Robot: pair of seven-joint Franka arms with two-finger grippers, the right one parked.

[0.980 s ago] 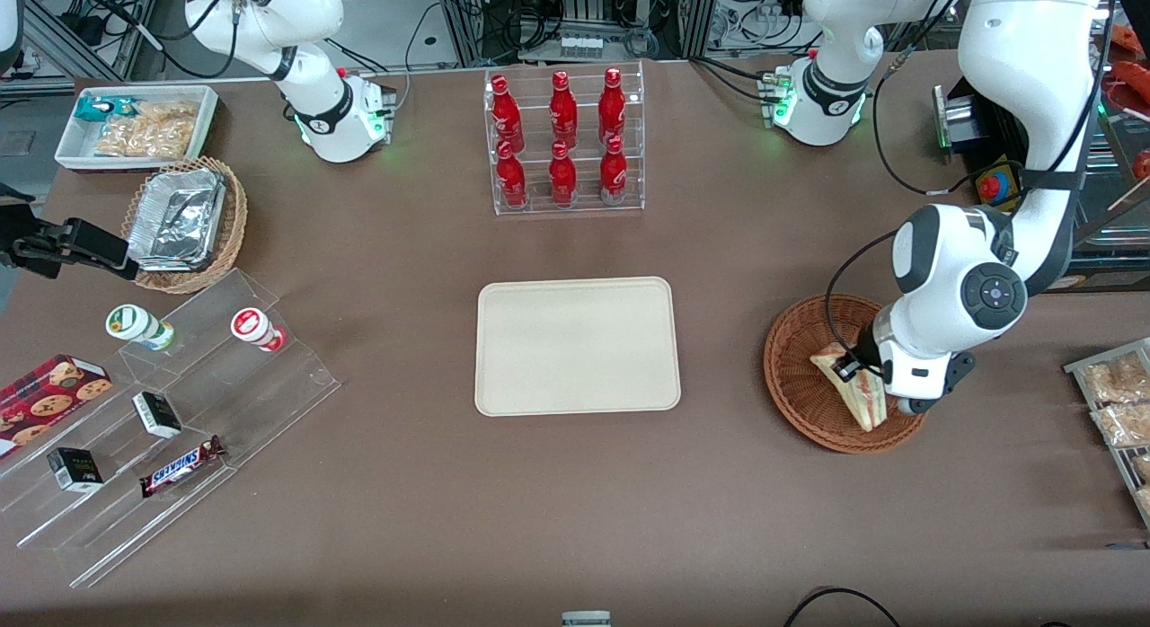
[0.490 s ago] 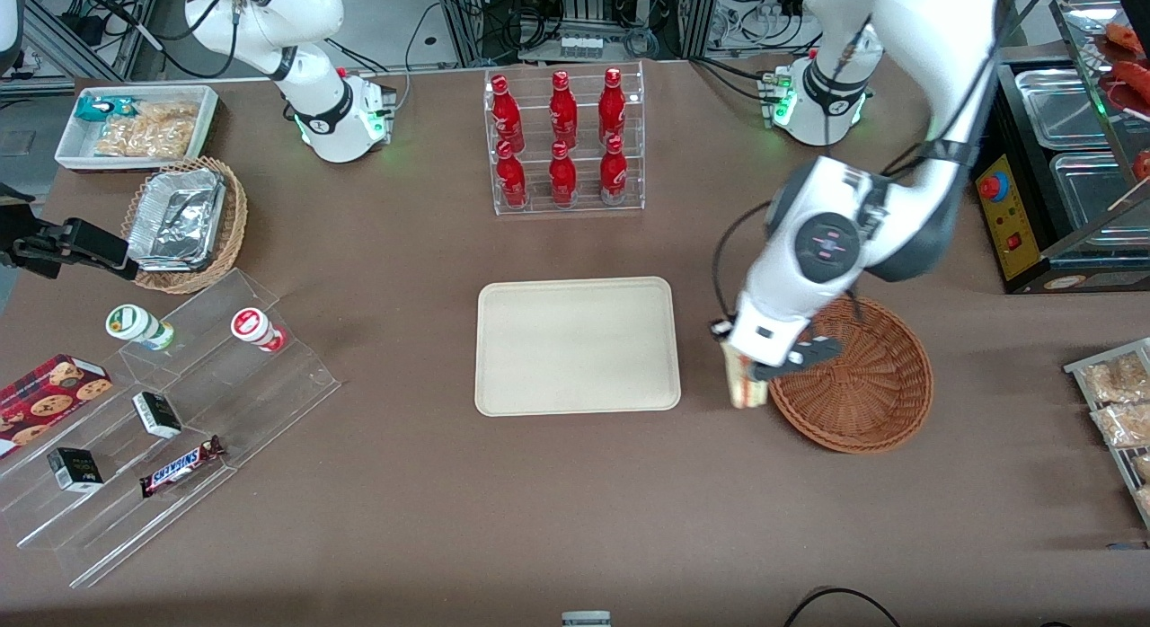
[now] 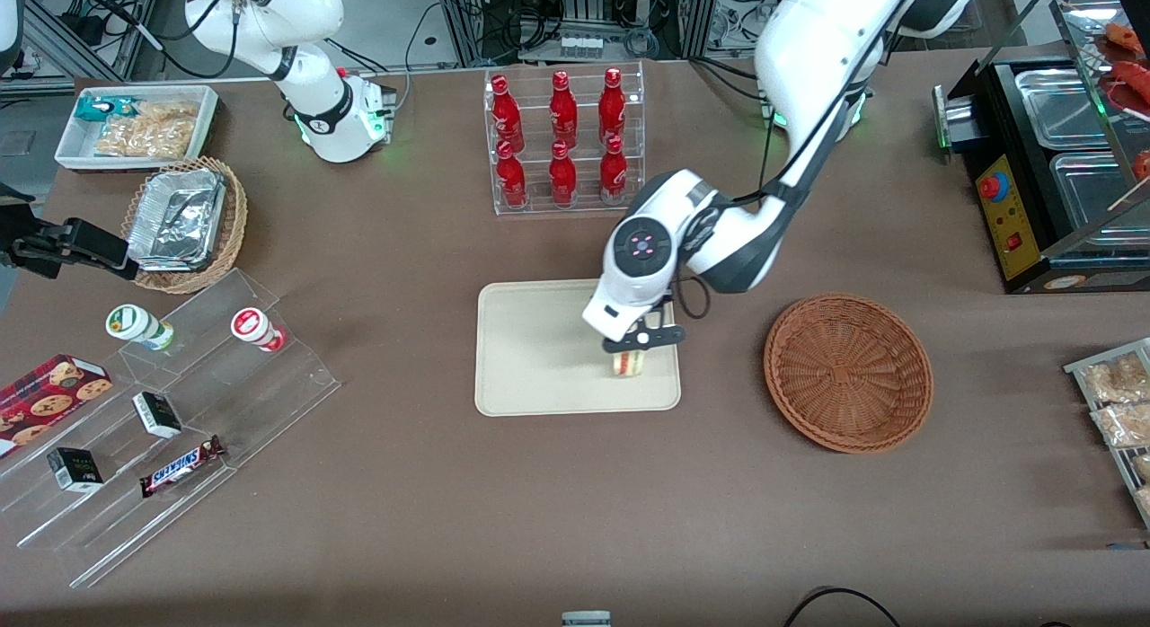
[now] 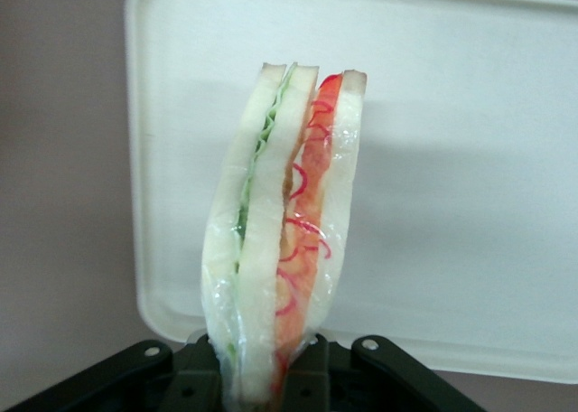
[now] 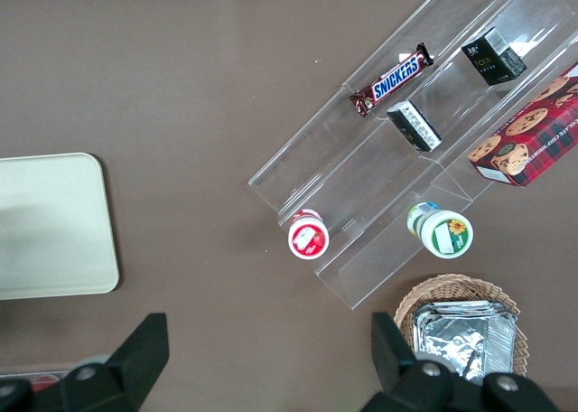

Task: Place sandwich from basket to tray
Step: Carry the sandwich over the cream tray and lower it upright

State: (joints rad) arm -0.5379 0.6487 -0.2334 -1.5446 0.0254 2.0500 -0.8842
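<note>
My left gripper (image 3: 634, 350) (image 4: 271, 376) is shut on the sandwich (image 3: 630, 363) (image 4: 280, 231), a wrapped wedge of white bread with green and red filling. It hangs over the cream tray (image 3: 539, 357) (image 4: 470, 159), above the tray's end nearest the basket. Whether the sandwich touches the tray surface I cannot tell. The reddish-brown wicker basket (image 3: 847, 372) sits beside the tray toward the working arm's end, with nothing in it.
A clear rack of red bottles (image 3: 563, 140) stands farther from the front camera than the tray. A stepped acrylic shelf with snacks (image 3: 171, 411) and a tan basket of foil trays (image 3: 184, 221) lie toward the parked arm's end. Packets on a rack (image 3: 1119, 402) lie beside the basket.
The gripper lifted the sandwich out of the basket, carried it sideways past the basket's rim, and now holds it over the tray. The basket is left empty.
</note>
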